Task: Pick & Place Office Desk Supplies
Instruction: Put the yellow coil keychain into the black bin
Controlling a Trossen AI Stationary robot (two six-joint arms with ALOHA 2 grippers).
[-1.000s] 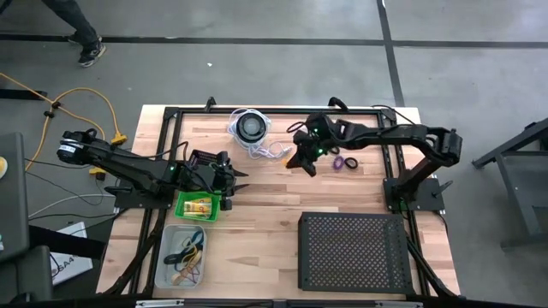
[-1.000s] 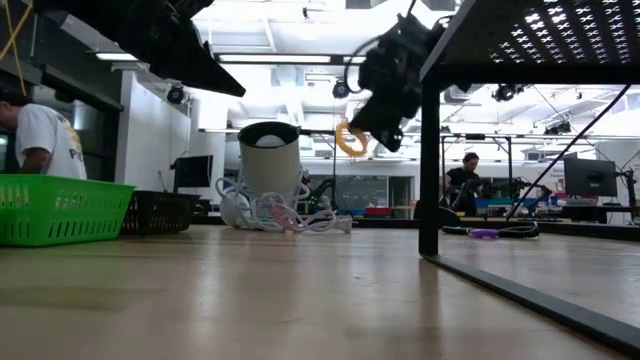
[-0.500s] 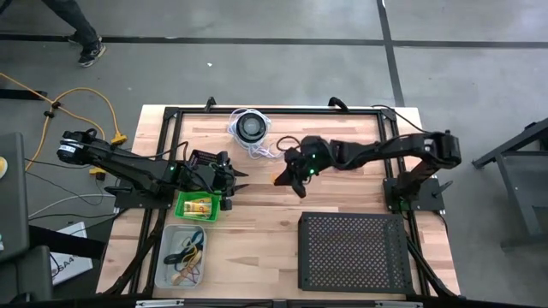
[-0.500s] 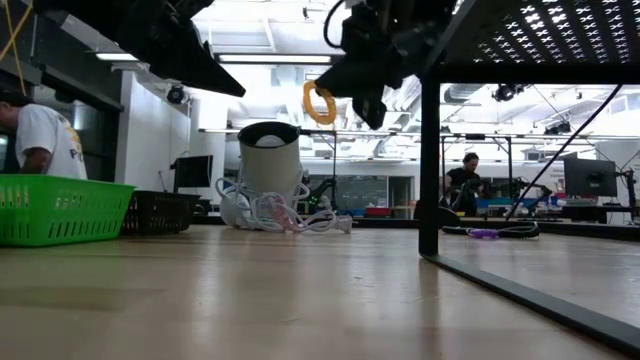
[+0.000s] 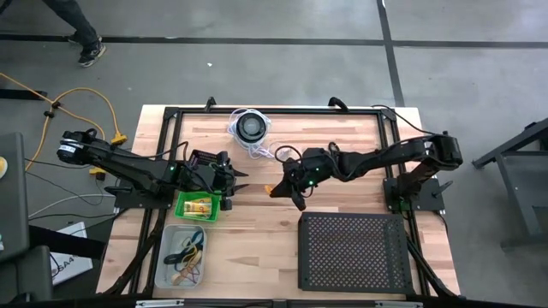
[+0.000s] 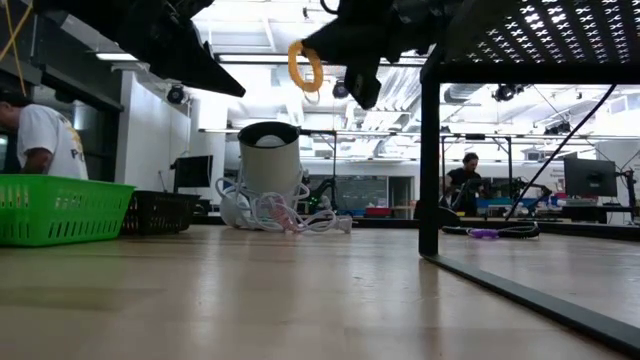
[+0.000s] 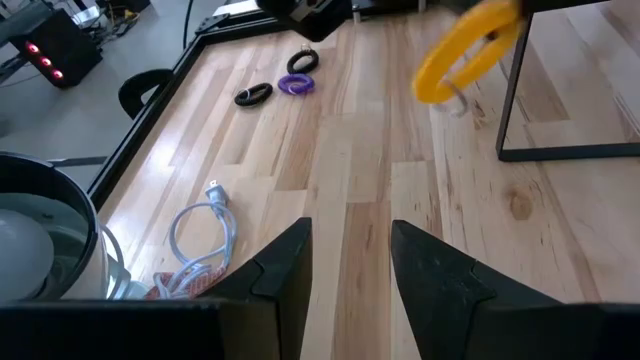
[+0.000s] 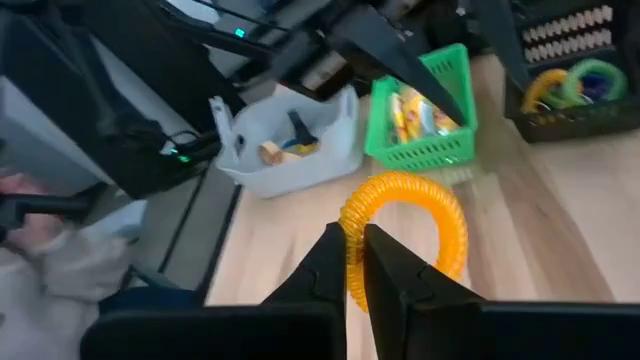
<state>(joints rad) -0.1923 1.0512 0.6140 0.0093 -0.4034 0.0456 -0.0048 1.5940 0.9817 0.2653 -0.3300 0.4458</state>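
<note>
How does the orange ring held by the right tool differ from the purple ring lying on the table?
The orange ring is pinched in the right tool and hangs in the air, while the purple ring lies flat on the wooden table, untouched. In the left wrist view the orange ring looks thicker and bulkier than the purple one, though it is also nearer. Both are small coiled loops.

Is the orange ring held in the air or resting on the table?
In the air: the right gripper pinches the orange ring, which hangs well above the table.
</note>
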